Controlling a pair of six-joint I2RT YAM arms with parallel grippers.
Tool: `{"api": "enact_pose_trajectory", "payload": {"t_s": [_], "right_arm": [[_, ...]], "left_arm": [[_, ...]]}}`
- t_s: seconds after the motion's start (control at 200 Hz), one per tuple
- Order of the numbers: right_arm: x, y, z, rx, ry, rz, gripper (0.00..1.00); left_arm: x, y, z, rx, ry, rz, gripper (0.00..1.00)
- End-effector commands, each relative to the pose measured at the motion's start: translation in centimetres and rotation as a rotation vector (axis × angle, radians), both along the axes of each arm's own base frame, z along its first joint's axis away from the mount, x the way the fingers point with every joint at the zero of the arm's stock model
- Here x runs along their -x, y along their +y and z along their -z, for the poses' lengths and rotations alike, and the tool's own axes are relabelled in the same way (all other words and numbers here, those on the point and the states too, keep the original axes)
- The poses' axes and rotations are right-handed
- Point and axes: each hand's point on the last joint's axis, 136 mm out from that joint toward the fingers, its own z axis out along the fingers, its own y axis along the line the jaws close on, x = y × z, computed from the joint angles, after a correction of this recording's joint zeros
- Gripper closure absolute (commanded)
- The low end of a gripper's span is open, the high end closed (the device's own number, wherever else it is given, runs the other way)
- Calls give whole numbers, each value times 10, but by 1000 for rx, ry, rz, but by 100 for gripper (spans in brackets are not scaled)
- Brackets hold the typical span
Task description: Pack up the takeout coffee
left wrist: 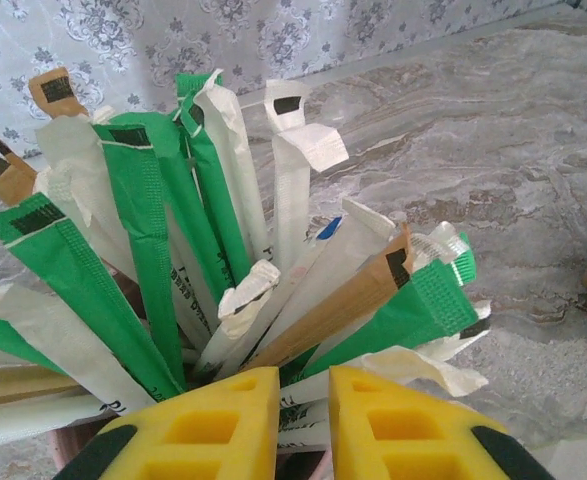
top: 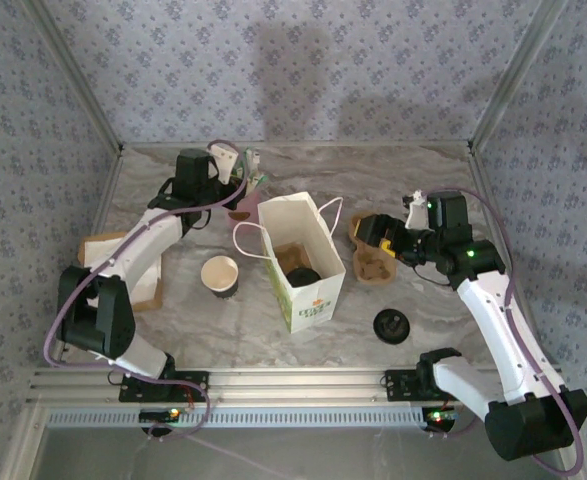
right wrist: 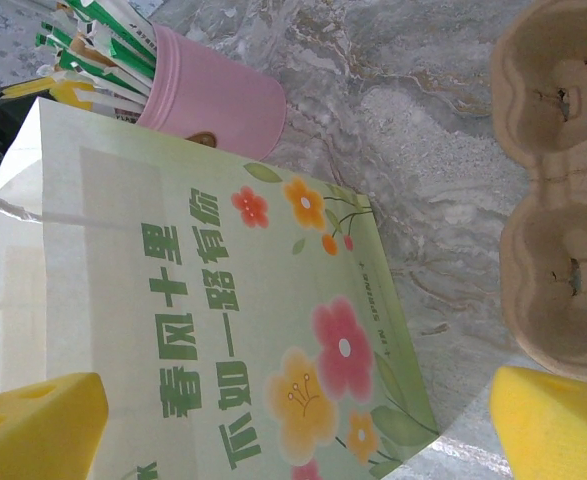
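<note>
The takeout coffee (top: 300, 277), a cup under a black lid, stands inside the open white bag (top: 325, 300) at the middle of the table. My left gripper (top: 236, 186) hangs over a pink cup (top: 241, 212) crammed with green, white and brown packets (left wrist: 273, 250). Its yellow fingers (left wrist: 213, 425) stand a narrow gap apart, with white packets showing in the gap; whether they pinch one is unclear. My right gripper (top: 378, 238) is wide open to the right of the bag and faces its flowered side (right wrist: 203, 300), holding nothing.
An open paper cup without a lid (top: 220, 275) stands left of the bag. A loose black lid (top: 391, 326) lies at the front right. A brown pulp cup carrier (right wrist: 558, 200) sits by my right gripper. A cardboard tray (top: 148, 290) lies under the left arm.
</note>
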Motion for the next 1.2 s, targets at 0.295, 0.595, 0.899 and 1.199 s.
{"api": "enact_pose_trajectory", "payload": {"t_s": [0.295, 0.595, 0.899, 1.199], "right_arm": [[-3, 1, -4, -6, -23, -6, 0], [-2, 2, -15, -6, -43, -9, 0], [-3, 6, -28, -4, -68, -17, 0], [-3, 11, -45, 7, -102, -26, 0]], "left_arm": [[3, 12, -35, -20, -78, -76, 95], [13, 15, -61, -13, -89, -103, 100], [30, 27, -102, 11, -94, -155, 100], [57, 33, -160, 94, -134, -162, 100]]}}
